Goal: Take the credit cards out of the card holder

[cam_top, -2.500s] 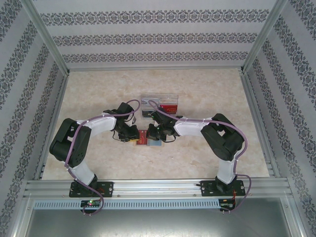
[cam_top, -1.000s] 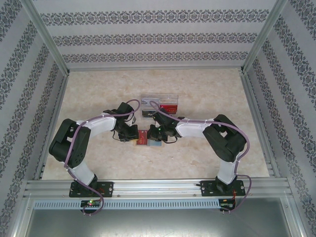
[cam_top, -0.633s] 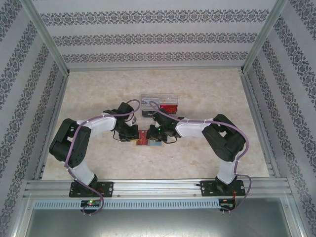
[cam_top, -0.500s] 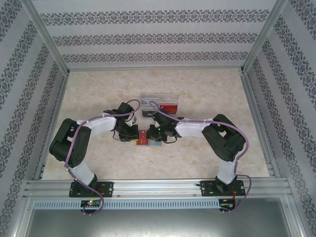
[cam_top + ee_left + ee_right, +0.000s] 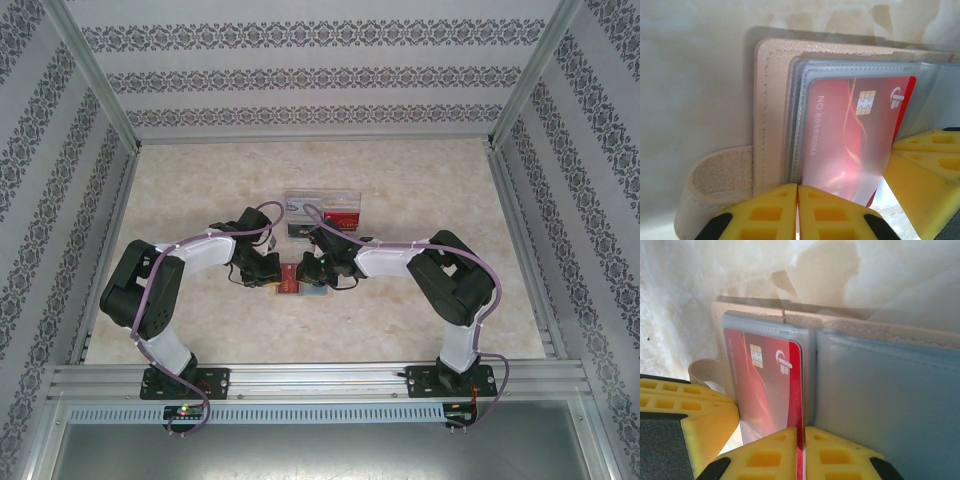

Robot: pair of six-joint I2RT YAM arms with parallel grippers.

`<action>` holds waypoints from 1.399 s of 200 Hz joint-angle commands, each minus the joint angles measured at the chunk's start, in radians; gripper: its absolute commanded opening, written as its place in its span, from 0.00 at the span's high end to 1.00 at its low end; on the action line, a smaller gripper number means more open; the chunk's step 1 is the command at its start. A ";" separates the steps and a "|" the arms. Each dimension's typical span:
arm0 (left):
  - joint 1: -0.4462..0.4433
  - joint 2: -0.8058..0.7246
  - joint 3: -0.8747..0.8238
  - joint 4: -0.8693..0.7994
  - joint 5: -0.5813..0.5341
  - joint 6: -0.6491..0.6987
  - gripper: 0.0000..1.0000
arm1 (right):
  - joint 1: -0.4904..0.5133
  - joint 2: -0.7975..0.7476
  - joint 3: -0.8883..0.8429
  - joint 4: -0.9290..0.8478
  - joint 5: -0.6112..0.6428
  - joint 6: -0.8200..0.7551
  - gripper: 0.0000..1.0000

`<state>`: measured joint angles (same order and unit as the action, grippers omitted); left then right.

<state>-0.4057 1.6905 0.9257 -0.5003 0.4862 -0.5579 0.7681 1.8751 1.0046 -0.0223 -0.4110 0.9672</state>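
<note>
Left gripper and right gripper meet nose to nose at mid-table in the top view, both bent low over the holder. The holder lies flat between them, a patch of red showing on it. Just beyond them stands a clear tray with something red inside. How the jaws stand cannot be told from up here.

From the left wrist, the left gripper's yellow fingers are pressed together at the bottom of the frame. They pinch the near edge of the holder's clear sleeves. The red card sits inside a sleeve, its chip and printed number showing through the plastic. The tan cover lies on the table under the sleeves, and its strap curls out at the lower left. The right gripper's yellow fingers reach in from the right at the card's far edge.

From the right wrist, the right gripper's fingers are closing on the edge of the red card, which runs down between them. The holder lies open, its grey-blue inside to the right of the card. The left gripper's yellow finger comes in from the left.
</note>
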 commanded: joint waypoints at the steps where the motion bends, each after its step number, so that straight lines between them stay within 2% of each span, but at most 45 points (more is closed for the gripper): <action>1: -0.013 0.028 -0.017 0.021 0.017 -0.010 0.90 | 0.004 0.024 -0.018 0.117 -0.063 0.029 0.87; 37: -0.013 0.028 -0.017 0.021 0.020 -0.010 0.90 | 0.001 0.035 -0.015 0.133 -0.088 0.036 0.87; 46: -0.012 0.027 -0.016 0.022 0.020 -0.010 0.90 | 0.001 0.036 -0.015 0.136 -0.092 0.036 0.92; 54: -0.013 0.026 -0.016 0.020 0.019 -0.010 0.90 | 0.001 0.035 -0.015 0.135 -0.093 0.036 1.00; 148: 0.004 -0.012 0.006 -0.029 -0.029 0.000 0.86 | -0.048 -0.069 -0.104 0.102 -0.035 0.010 1.00; 204: 0.003 -0.015 0.005 -0.029 -0.022 0.004 0.87 | -0.055 -0.072 -0.107 0.086 -0.038 -0.004 1.00; 222: 0.004 -0.006 0.000 -0.024 -0.020 0.004 0.90 | -0.051 -0.055 -0.095 0.085 -0.048 -0.006 1.00; 230: 0.004 -0.002 -0.001 -0.023 -0.020 0.006 0.90 | -0.050 -0.049 -0.090 0.088 -0.049 -0.006 0.90; 238: 0.004 0.003 -0.001 -0.021 -0.015 0.005 0.94 | -0.046 -0.043 -0.084 0.088 -0.049 -0.007 0.85; 257: 0.003 0.014 -0.001 -0.017 -0.011 0.004 0.96 | -0.041 -0.026 -0.065 0.085 -0.052 -0.007 0.78; 280: 0.003 0.023 -0.002 -0.014 -0.005 0.003 0.97 | -0.038 -0.009 -0.054 0.083 -0.055 -0.008 0.77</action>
<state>-0.4053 1.6882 0.9260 -0.5076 0.4786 -0.5575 0.7227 1.8351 0.9218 0.0715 -0.4572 0.9726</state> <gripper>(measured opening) 0.055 0.230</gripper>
